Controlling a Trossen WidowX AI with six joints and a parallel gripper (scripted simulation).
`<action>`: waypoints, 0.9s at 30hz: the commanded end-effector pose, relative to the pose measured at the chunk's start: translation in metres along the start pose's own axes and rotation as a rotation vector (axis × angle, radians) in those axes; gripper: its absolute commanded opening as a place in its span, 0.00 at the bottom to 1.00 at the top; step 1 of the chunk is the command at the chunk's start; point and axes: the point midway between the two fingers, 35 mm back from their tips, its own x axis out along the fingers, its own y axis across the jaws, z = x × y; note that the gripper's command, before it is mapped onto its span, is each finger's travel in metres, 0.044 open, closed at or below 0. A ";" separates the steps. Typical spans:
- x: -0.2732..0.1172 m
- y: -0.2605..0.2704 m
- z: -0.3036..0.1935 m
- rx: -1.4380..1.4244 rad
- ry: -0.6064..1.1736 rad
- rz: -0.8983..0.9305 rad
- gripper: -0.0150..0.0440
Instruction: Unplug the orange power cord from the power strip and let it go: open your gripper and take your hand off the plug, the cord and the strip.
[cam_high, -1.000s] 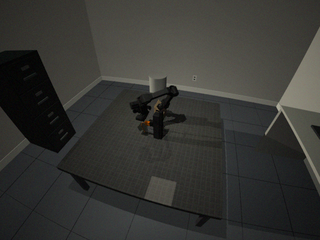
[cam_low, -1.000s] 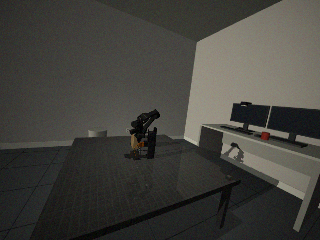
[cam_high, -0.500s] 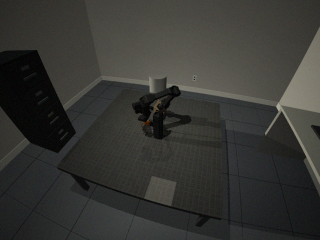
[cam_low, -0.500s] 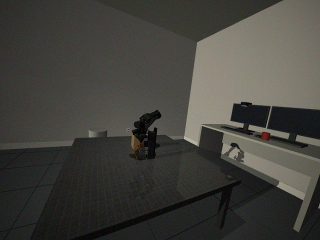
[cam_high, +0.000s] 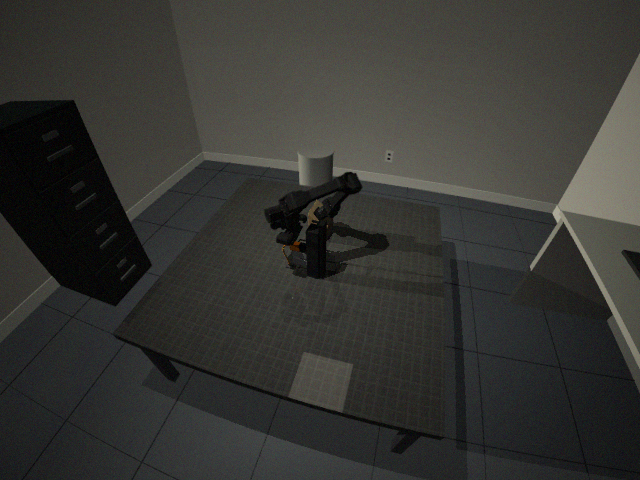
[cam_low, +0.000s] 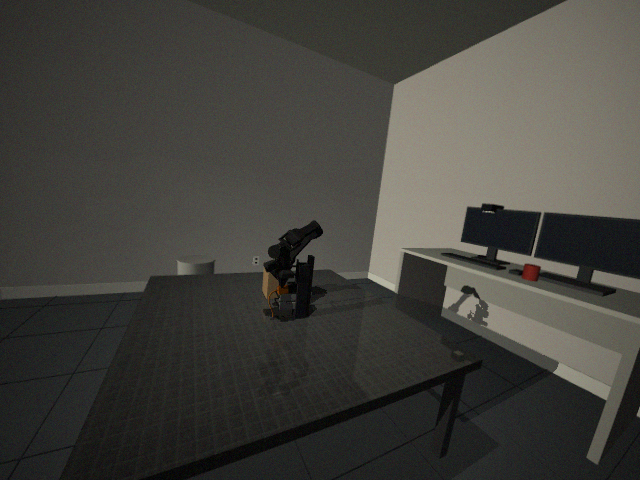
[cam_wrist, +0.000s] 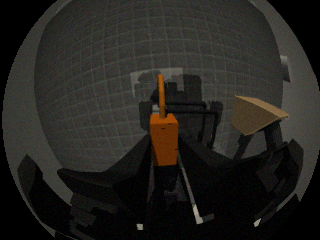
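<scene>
The orange plug (cam_high: 295, 246) (cam_low: 282, 290) (cam_wrist: 164, 140) lies level, its dark end toward the tall black power strip (cam_high: 315, 253) (cam_low: 303, 289). The orange cord (cam_high: 283, 252) (cam_wrist: 161, 95) leaves its outer end and hangs down toward the table. My gripper (cam_wrist: 164, 138) is shut on the plug, with one dark finger against each side in the wrist view. In the top and exterior views the hand is over the plug, beside the strip. The fingers and the dark hide the joint between plug and strip, so I cannot tell how far in the plug sits.
A tan block (cam_low: 266, 284) (cam_wrist: 252, 115) stands behind the strip, to the right in the wrist view. Thin black cables (cam_wrist: 216, 131) run beside the plug. A grey body (cam_low: 285, 304) is low under the plug. The strip stands upright on the dark table (cam_high: 232, 320).
</scene>
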 end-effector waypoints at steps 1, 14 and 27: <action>0.000 -0.001 0.000 0.002 0.000 -0.003 0.35; -0.001 0.000 0.008 0.002 -0.001 -0.003 0.25; -0.002 0.002 0.030 0.004 -0.003 -0.002 0.25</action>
